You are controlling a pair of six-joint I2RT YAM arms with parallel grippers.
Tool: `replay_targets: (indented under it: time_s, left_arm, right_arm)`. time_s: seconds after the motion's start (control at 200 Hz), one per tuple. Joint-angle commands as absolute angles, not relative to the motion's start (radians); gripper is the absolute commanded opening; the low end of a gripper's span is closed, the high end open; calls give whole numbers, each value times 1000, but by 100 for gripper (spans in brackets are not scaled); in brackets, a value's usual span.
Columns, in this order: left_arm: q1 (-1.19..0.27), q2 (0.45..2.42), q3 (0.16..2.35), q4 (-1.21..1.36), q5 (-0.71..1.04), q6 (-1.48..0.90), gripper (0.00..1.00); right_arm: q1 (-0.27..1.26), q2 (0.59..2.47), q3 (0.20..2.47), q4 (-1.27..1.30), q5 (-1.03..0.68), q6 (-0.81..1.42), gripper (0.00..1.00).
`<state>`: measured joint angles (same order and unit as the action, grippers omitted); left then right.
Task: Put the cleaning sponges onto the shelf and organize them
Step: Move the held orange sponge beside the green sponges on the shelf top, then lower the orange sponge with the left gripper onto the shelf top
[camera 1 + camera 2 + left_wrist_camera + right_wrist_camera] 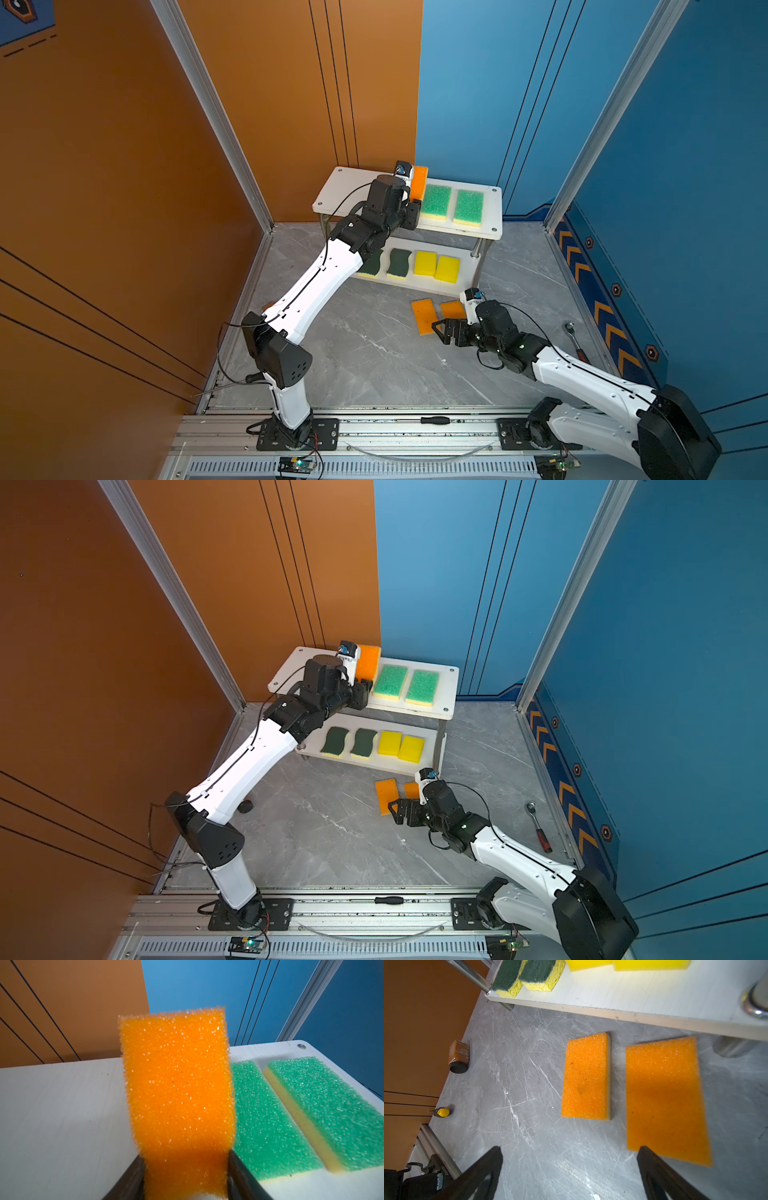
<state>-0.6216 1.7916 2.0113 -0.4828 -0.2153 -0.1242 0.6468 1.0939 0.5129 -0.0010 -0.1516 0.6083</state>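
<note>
On the grey marbled floor (pixel 374 353), in the middle of both top views, stands the shelf (pixel 345 187); we are laying an orange sponge (pixel 176 1084) on its top board.

Our left gripper (pixel 185 1178) is clamped on one end of the sponge and holds it tilted, just left of the two green sponges (pixel 435 202). As we judge it, we should lower it flat, parallel to the green ones with a small gap. The bare left part should stay free for the two orange sponges (pixel 586 1076) on the floor, lower right of the shelf. We should release only once it rests. Our right gripper (pixel 571 1167) hangs wide open and empty over those two.
</note>
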Motion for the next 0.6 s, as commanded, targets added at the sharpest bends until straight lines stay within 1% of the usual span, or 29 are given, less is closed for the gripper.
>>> replay_targets:
  time_s: [0.0, 0.19, 0.596]
  left_arm:
    - [-635, 1801, 2045, -486, -199, -125, 56]
    - [-639, 1798, 2046, -492, -219, -122, 56]
    - [-629, 1746, 2041, -545, -320, -161, 58]
  right_arm:
    - [640, 1072, 499, -21, -130, 623, 100]
    - [639, 1065, 495, -21, -130, 623, 100]
    - [637, 1060, 484, -12, -130, 626, 100]
